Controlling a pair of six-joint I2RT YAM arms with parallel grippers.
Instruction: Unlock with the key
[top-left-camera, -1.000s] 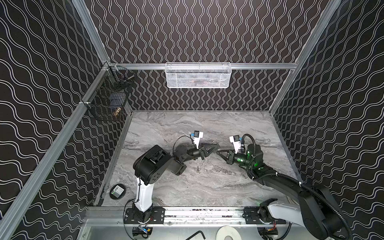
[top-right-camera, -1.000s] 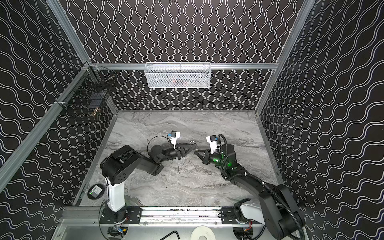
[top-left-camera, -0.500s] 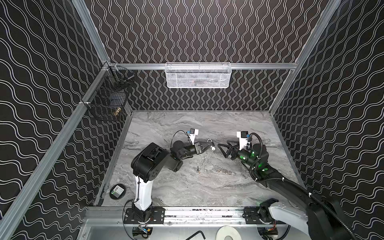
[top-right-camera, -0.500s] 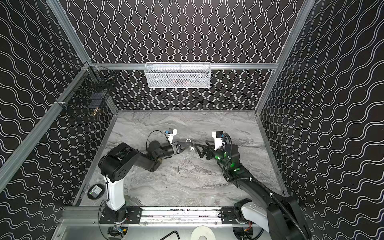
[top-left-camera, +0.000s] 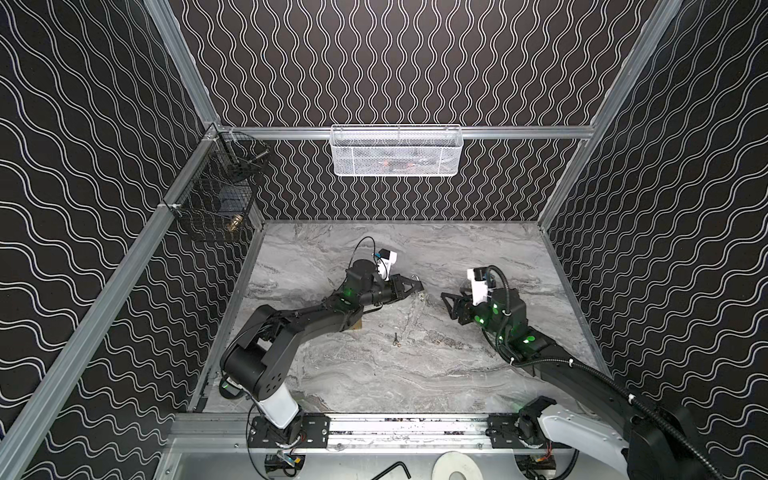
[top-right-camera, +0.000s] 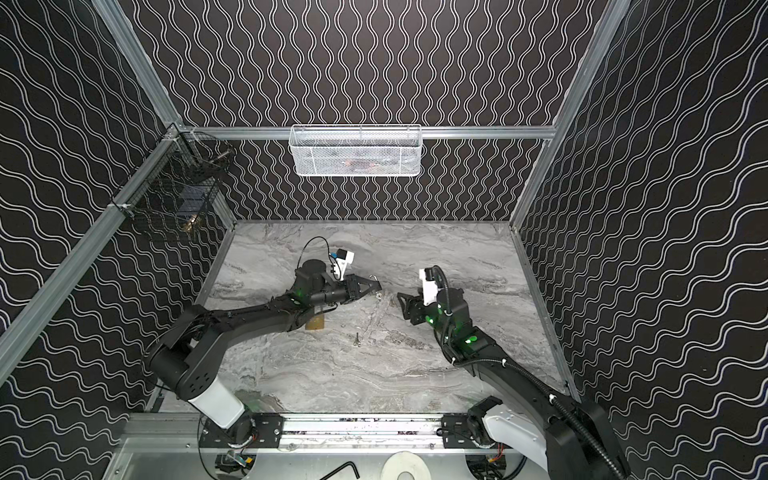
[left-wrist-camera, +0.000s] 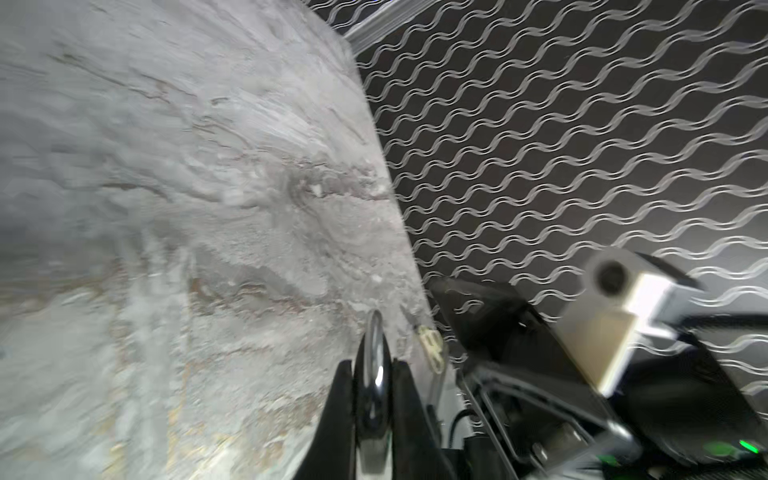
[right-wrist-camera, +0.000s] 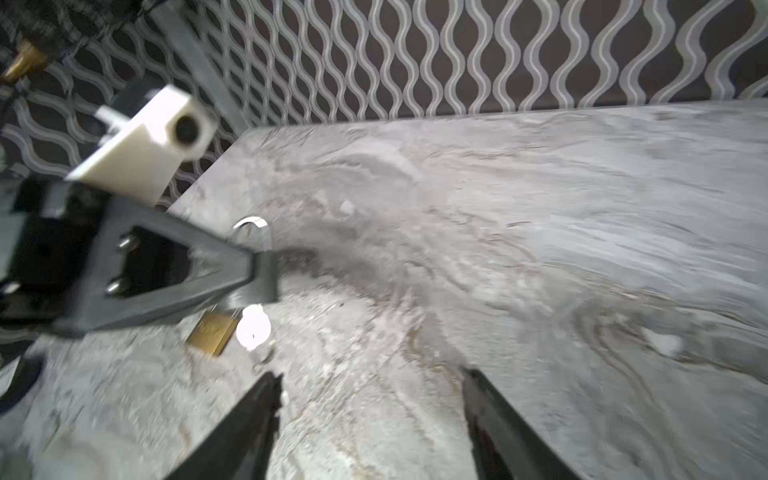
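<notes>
item 1, left gripper (top-left-camera: 419, 286): mine, clamped tight on the lock (right-wrist-camera: 212, 332). the fingers (left-wrist-camera: 409, 415) sit either side of it just under the shackle (left-wrist-camera: 374, 353), which stands clear past the tips. the brass body hangs out the other side; i cannot tell whether it touches the table (top-left-camera: 374, 382). a second ago this arm sat bunched up with its elbow high. now it lies stretched long and low toward mid-table.

item 2, right gripper (right-wrist-camera: 370, 374): mine, jaws well apart, nothing between them. a second ago it was pinched shut, nose to nose with the left gripper at the lock. half a second ago it had parted and stood just beside the lock. now it is drawn off to the right, well apart from it.

item 3, lock: held mid-table, seen in both top views. a bright round piece (right-wrist-camera: 253, 328) sits at its lower end, too blurred to name.

item 4, key (top-left-camera: 397, 340): flat on the table, in front of the left gripper and touching neither gripper. it is in the same spot as a second ago.

item 5, tan block (top-right-camera: 314, 323): on the table, half under my left forearm.
</notes>
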